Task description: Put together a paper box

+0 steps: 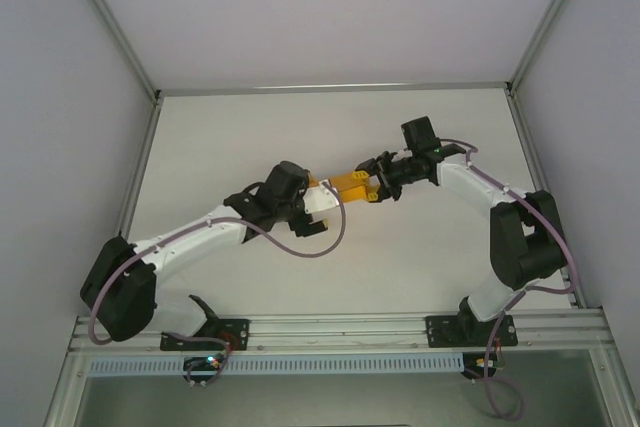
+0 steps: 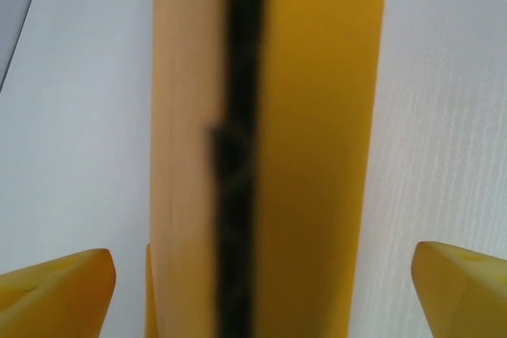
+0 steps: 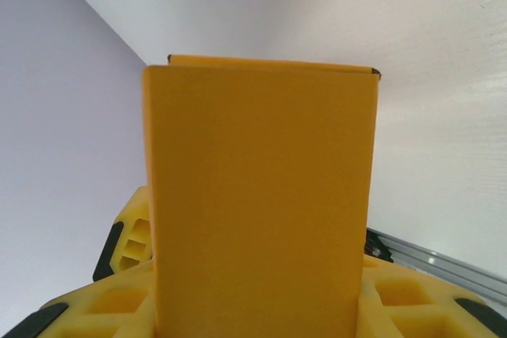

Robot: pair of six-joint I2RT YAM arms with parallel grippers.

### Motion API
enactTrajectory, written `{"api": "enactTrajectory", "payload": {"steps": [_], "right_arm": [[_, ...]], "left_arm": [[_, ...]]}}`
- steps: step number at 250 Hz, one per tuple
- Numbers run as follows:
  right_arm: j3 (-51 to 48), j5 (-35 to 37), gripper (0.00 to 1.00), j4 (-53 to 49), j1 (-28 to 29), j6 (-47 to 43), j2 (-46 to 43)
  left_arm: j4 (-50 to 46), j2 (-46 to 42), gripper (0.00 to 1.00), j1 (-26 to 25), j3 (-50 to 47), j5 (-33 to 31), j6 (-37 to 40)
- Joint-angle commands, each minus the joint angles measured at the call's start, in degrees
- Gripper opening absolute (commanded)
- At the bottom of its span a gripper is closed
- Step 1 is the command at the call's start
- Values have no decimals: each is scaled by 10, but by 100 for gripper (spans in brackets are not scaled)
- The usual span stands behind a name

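Over the middle of the bench (image 1: 400,267), the paper box (image 1: 350,185) is gripped at one end by the right end effector (image 1: 374,190); the left end effector (image 1: 335,194) gapes wide around its other end, not touching it.

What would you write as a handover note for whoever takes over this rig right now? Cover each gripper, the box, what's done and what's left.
Right gripper: shut on one end of the paper box, mid-table.
Left gripper: open, its fingers straddling the box's other end with a gap on each side.
Done: the card looks folded into a slim box shape.
Left: a dark seam runs along the box, so a flap probably needs closing.
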Motion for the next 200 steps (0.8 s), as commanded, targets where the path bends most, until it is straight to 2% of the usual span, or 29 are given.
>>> {"api": "enactTrajectory", "payload": {"steps": [1,35,51,64,89,102,112,120,133,139,146,164,200], "right_arm": [[11,-66,34,-23,-1,11,-3],[10,-86,37,-24,-2,5,6],[10,-87,38,-25,-2,4,8],[12,-90,44,-24,-2,4,11],[16,-89,44,-24,-2,-1,13],[16,-88,45,-20,-2,0,13],[17,-87,50,-22,-2,-2,13],[16,-86,58,-23,-3,-4,12],[16,-80,61,-26,-4,-11,11],[15,-76,65,-26,-5,-13,8],[14,-67,74,-29,-7,-18,5],[14,-21,83,-47,-18,-47,-12],[16,107,89,-61,-56,-185,-75]], "left_arm": [[0,9,82,4,27,-4,10],[-10,18,60,8,37,-8,11],[-9,20,57,10,36,-8,12],[-11,19,54,10,37,-3,12],[-13,18,51,10,38,9,12],[-15,17,44,11,37,12,13],[-17,16,41,11,37,14,14],[-20,16,41,13,38,17,14],[-25,17,40,14,38,20,14],[-27,17,40,15,38,22,15],[-30,18,40,16,37,26,15],[-43,19,39,18,39,41,13],[-69,21,38,29,38,81,6]]}}
